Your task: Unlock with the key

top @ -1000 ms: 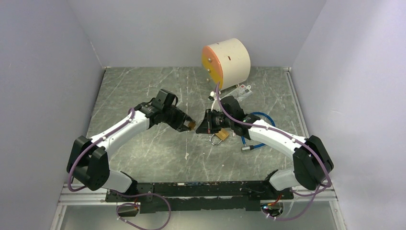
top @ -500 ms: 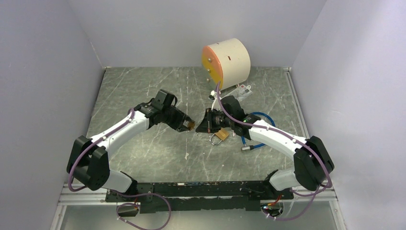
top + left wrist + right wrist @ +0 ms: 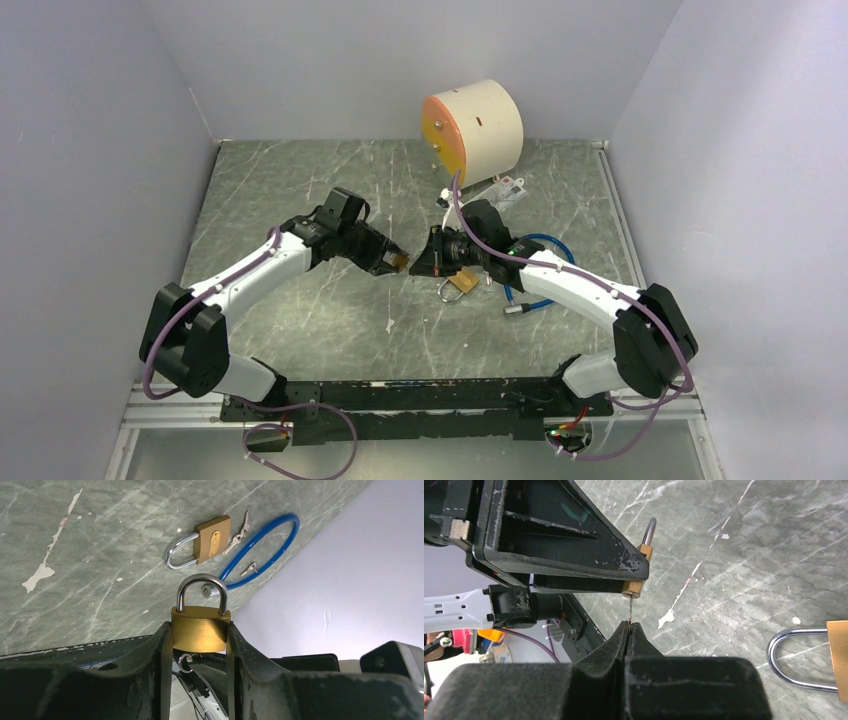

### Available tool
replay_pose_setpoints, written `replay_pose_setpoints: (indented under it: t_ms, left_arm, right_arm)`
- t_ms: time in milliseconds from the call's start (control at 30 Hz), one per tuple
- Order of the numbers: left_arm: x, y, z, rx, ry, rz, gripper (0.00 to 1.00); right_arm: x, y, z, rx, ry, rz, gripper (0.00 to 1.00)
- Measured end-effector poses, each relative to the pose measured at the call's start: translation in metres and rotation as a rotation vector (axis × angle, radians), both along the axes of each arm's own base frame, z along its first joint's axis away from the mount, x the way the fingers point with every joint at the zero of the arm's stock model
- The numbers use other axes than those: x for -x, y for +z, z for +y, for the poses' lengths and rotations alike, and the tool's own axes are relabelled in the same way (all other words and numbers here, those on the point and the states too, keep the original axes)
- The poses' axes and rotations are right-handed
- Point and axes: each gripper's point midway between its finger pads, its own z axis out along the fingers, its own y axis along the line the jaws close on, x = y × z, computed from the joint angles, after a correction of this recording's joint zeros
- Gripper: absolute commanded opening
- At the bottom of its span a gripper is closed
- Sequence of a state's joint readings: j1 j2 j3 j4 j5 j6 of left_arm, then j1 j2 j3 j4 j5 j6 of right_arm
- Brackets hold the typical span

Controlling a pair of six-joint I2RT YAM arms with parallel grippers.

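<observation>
Two brass padlocks here. The held padlock [image 3: 200,630] sits mid-table, clamped in the left gripper [image 3: 397,263]. The spare padlock [image 3: 210,544] lies to its right by a blue cable [image 3: 280,540]. The right gripper [image 3: 629,627] pinches the key [image 3: 629,609], tip at the lock's underside. The tag [image 3: 508,187] has print too small to read.
</observation>
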State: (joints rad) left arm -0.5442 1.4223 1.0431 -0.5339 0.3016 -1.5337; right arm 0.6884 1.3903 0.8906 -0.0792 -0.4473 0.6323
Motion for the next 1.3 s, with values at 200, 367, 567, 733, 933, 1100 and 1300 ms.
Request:
replay_pose_setpoints:
  t_ms: [200, 367, 567, 733, 933, 1100, 1300]
  left_arm:
    - [0.002, -0.003, 0.0, 0.003, -0.003, 0.01, 0.08]
    - [0.0, -0.002, -0.001, 0.008, -0.004, 0.003, 0.08]
    - [-0.002, -0.006, 0.002, 0.005, 0.011, 0.004, 0.08]
    - [-0.005, -0.007, 0.004, 0.0, 0.022, -0.007, 0.09]
    - [-0.011, -0.005, 0.004, 0.001, 0.034, -0.031, 0.09]
    - [-0.015, -0.007, 0.008, -0.012, 0.056, -0.033, 0.07]
    - [-0.015, -0.01, 0.01, 0.006, 0.113, 0.006, 0.07]
  right_arm:
    - [-0.001, 0.0, 0.0, -0.003, -0.002, 0.0, 0.0]
    - [-0.003, 0.0, -0.001, -0.004, -0.01, 0.004, 0.0]
    - [-0.007, -0.004, 0.003, 0.005, -0.017, 0.043, 0.0]
    - [-0.011, -0.005, 0.005, 0.003, -0.03, 0.115, 0.0]
    - [-0.018, -0.002, 0.006, -0.011, -0.058, 0.214, 0.0]
    - [-0.023, -0.003, 0.011, 0.005, -0.072, 0.279, 0.0]
    - [-0.021, -0.004, 0.014, 0.059, -0.067, 0.228, 0.0]
